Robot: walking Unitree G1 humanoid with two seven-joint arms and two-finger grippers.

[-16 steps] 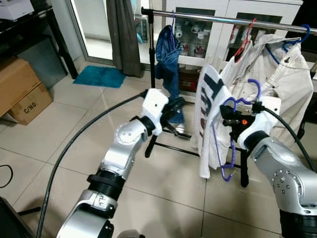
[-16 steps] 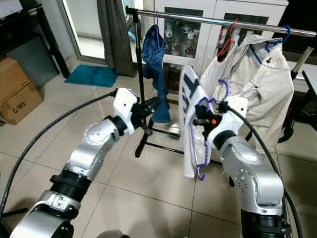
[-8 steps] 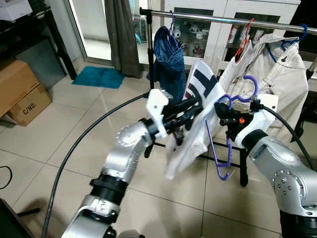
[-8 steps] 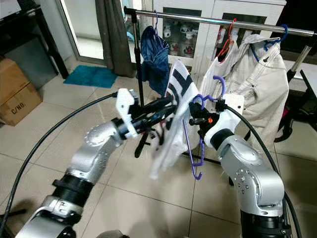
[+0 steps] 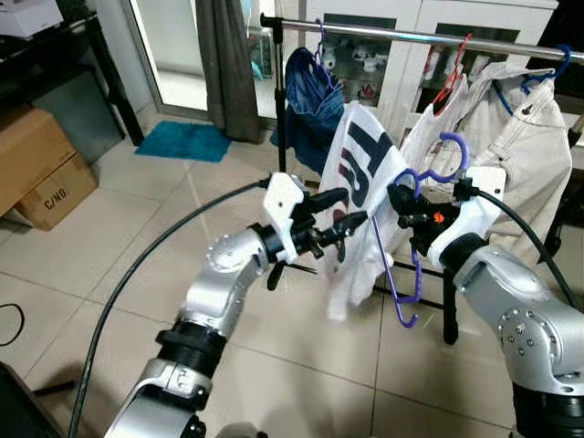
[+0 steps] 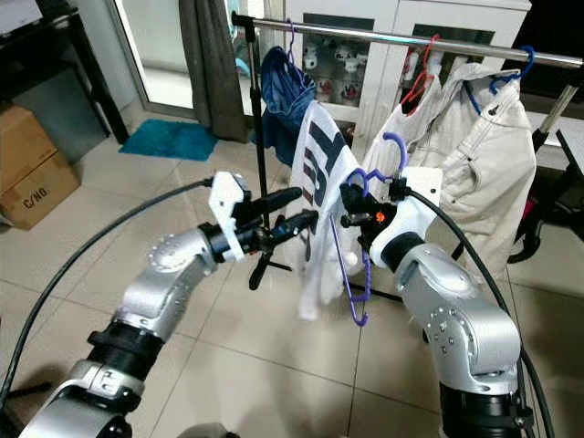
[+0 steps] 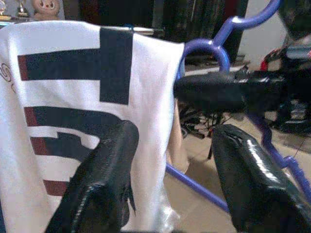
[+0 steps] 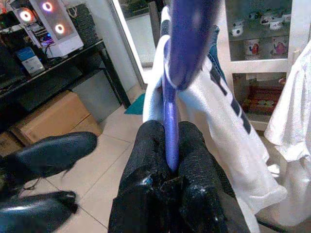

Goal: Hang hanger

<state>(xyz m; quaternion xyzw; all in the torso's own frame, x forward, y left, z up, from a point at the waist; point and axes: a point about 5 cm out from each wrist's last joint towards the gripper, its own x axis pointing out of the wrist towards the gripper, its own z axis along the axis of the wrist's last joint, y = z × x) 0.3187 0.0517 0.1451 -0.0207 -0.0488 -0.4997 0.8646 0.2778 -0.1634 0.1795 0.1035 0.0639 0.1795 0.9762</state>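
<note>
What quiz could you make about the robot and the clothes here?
1. True or false: the right gripper is shut on the purple hanger.
2. What is draped over the hanger: A) white shirt B) blue towel C) black coat?
3. Fill in: the left gripper, jaws open, is beside the ____.

Key: 1 true. 2 A. 3 shirt.
</note>
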